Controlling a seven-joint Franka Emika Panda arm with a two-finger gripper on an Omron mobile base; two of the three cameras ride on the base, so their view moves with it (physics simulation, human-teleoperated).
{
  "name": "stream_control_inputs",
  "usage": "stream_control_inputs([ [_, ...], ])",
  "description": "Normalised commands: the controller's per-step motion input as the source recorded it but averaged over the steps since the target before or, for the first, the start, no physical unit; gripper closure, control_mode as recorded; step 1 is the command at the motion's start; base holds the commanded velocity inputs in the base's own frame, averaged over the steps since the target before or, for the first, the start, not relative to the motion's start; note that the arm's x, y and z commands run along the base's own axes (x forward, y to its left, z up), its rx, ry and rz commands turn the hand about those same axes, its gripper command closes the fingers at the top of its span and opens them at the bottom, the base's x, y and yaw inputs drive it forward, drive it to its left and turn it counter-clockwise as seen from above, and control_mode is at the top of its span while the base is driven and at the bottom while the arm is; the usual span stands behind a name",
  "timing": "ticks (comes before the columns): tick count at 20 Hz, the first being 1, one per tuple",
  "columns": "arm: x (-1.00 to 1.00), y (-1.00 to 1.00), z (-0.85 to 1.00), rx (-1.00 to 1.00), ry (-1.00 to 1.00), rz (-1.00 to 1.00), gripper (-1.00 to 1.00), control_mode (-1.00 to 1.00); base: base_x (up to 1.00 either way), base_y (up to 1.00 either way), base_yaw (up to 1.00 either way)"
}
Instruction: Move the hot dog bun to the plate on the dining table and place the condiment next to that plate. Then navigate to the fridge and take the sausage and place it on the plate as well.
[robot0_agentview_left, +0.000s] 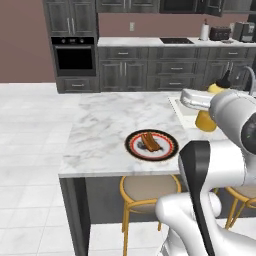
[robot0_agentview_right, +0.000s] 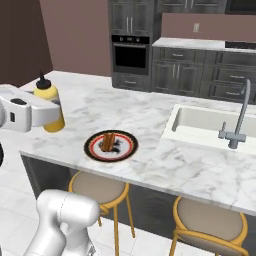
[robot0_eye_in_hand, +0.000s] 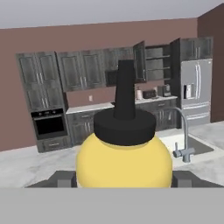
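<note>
Currently one plate sits on the marble counter, holding one hot dog bun near its centre. One yellow condiment bottle with a black cap is held upright in the air by the gripper, nearer the robot than the plate. The gripper is at the bottle; its two fingers flank the yellow body, one each side, partly spread. One sink with one faucet lies at three o'clock. Two stools stand under the counter edge.
</note>
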Motion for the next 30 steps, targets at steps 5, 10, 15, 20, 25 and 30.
stream_control_inputs([
  [5,0.58,-0.74,-0.42,0.0,0.0,0.39,1.0,-1.0,0.0,0.0,0.0],
  [10,0.36,-0.86,-0.29,0.0,-0.01,0.48,1.0,-1.0,0.0,0.0,0.0],
  [15,0.31,-0.67,-0.3,0.0,0.0,0.39,1.0,-1.0,0.0,0.0,0.0],
  [20,0.29,-0.53,-0.41,-0.01,0.0,0.26,1.0,-1.0,0.0,0.0,0.0],
  [25,0.46,-0.34,-0.48,-0.05,0.01,0.19,1.0,-1.0,0.0,0.0,0.0],
  [30,0.53,-0.07,-0.47,-0.17,0.14,0.1,1.0,-1.0,0.0,0.0,0.0],
])
